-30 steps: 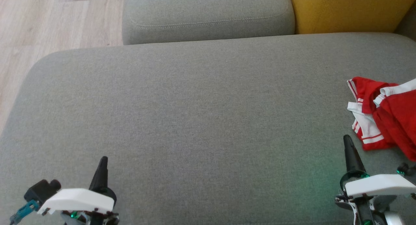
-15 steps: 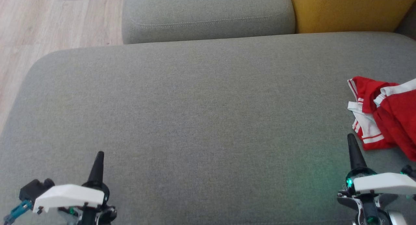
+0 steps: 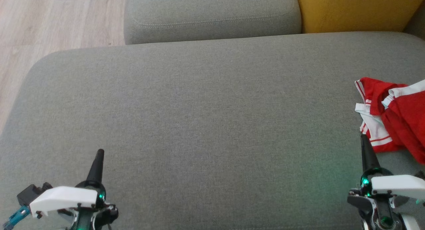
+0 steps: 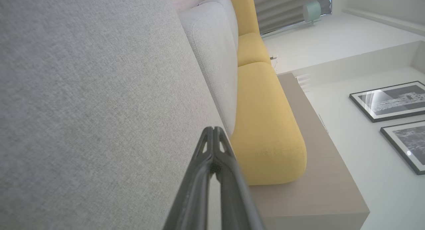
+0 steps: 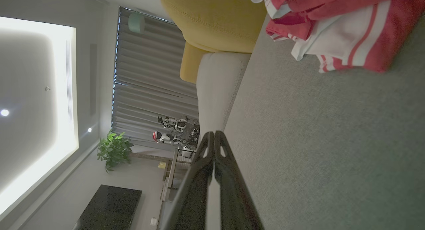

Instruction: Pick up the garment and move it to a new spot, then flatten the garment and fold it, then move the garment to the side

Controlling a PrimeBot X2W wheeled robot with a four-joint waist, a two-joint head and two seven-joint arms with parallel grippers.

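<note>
The right gripper (image 3: pixel 364 142), jaws pressed together and empty, has its tip just beside the near-left hem of the crumpled red-and-white jersey (image 3: pixel 398 118), which lies at the right of the grey sofa seat (image 3: pixel 206 107). The left gripper (image 3: pixel 99 157), jaws likewise together, is well apart to the left, so the right arm is nearer.

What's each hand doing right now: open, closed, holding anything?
Left hand: closed, holding nothing.
Right hand: closed, holding nothing, close to the red garment.
</note>
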